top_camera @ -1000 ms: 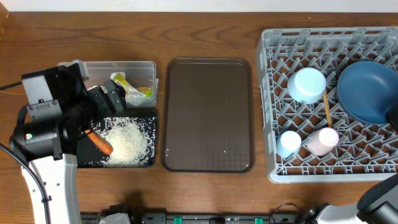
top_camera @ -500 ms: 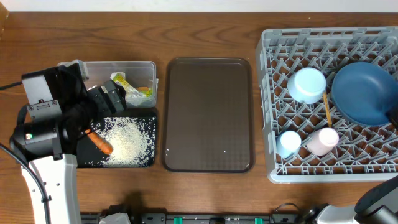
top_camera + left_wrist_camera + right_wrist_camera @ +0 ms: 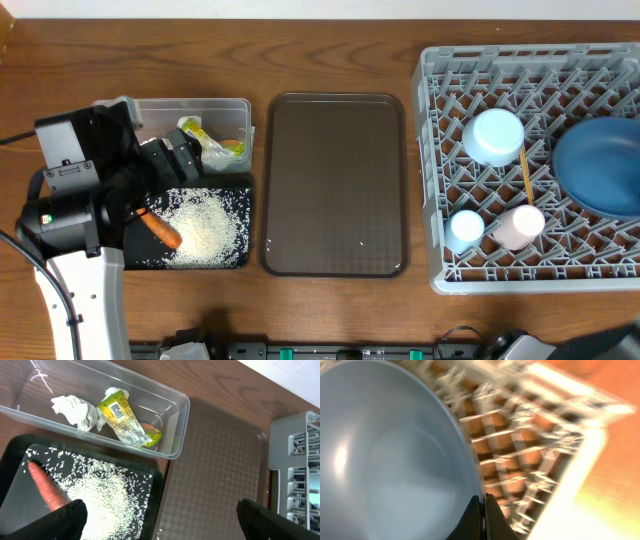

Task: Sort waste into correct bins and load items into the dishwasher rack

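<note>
Now, blue plate [image 3: 385, 460]: stiff, glossy, slippery, probably breakable; you'd take its thin rim.
Right gripper [image 3: 483, 510]: closed tight at that rim; hold unclear.
Left gripper [image 3: 170, 520]: wide, empty.

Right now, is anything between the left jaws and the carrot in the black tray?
Nothing visible. The carrot lies uncovered on the black tray beside the rice, with the open left jaws over that tray. The clear tub sits next to the tray, not across the path.
</note>
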